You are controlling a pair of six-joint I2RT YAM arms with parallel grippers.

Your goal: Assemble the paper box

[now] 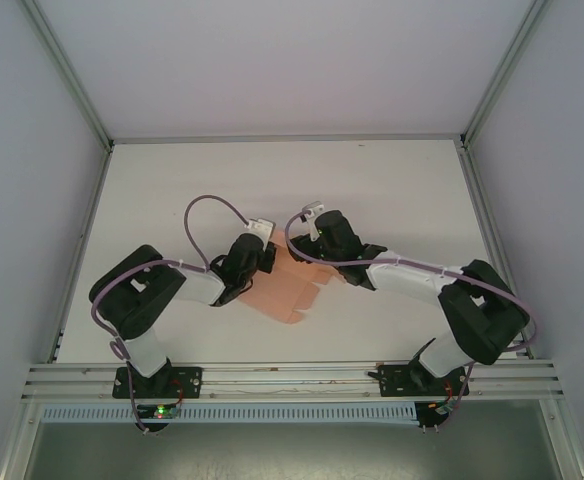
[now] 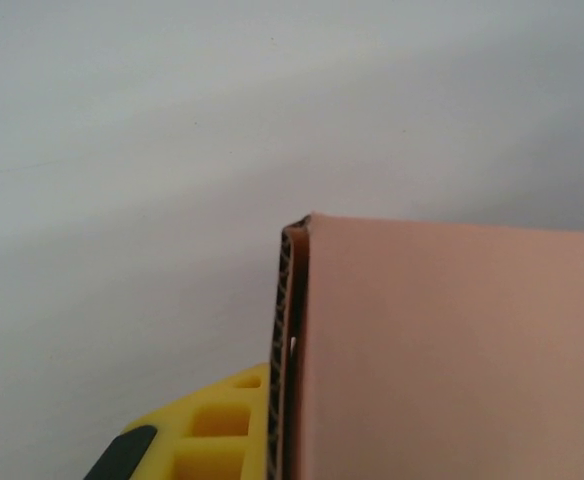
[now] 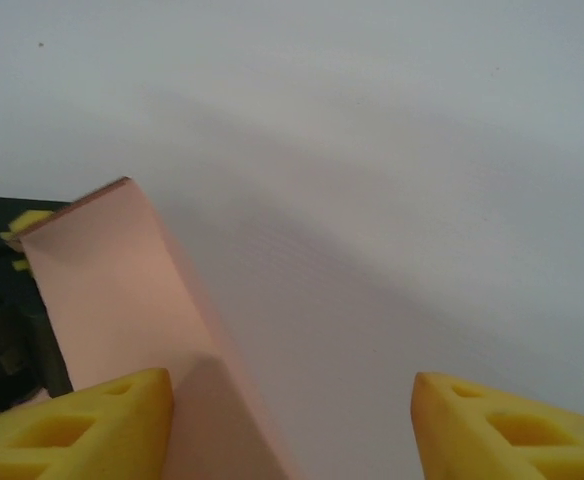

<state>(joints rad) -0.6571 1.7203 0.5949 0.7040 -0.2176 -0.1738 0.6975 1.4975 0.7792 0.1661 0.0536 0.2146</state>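
Paper box (image 1: 287,290) | left wrist: corrugated edge (image 2: 283,350) | right wrist: right gripper (image 3: 290,392) parted

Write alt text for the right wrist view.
A salmon-pink paper box panel rises at the left, close beside one yellow finger of the open right gripper. The white table lies behind.

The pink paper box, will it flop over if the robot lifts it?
Probably it bends a bit but doesn't droop: the paper box panel looks flat, not sagging, in the left wrist view, and its edge looks ribbed. Likely very light, being thin card. It may slide easily on the smooth white table.
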